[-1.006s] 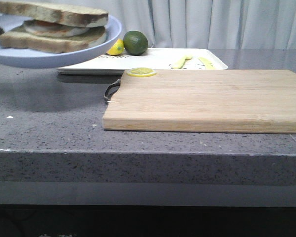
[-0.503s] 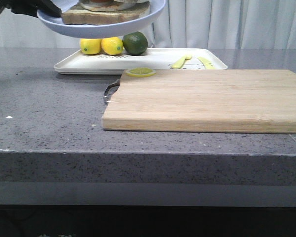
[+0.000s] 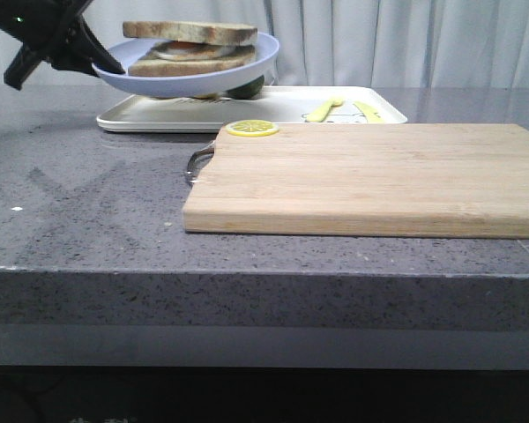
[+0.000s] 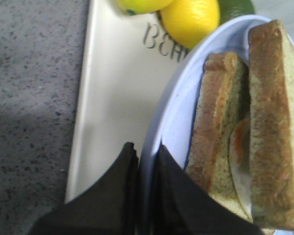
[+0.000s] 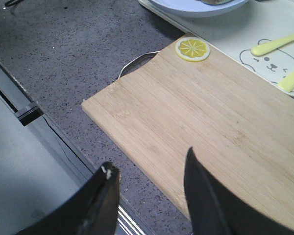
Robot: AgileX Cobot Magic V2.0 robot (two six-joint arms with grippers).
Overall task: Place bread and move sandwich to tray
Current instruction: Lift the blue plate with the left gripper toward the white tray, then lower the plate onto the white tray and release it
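Observation:
My left gripper [image 3: 104,65] [image 4: 146,152] is shut on the rim of the round light-blue plate [image 3: 194,81] [image 4: 172,105]. The plate hangs just above the left part of the white tray [image 3: 282,107] [image 4: 115,98]. On it lies the sandwich [image 3: 192,55] [image 4: 220,122], with white egg showing between the brown-crusted slices. The thick bread [image 3: 189,33] [image 4: 277,127] lies on top. My right gripper [image 5: 152,174] stands open above the near edge of the wooden cutting board [image 5: 210,112]; it is out of the front view.
The cutting board [image 3: 370,176] lies in front of the tray, a lemon slice [image 3: 252,129] [image 5: 192,49] at its far left corner. Lemons [image 4: 190,19] and a lime [image 3: 249,87] sit on the tray behind the plate. Yellow cutlery [image 3: 323,110] [image 5: 276,45] lies on the tray's right part.
The left gripper has carried the plate with the sandwich away from the camera and down. It now hangs low over the tray, hiding the lemons in the front view.

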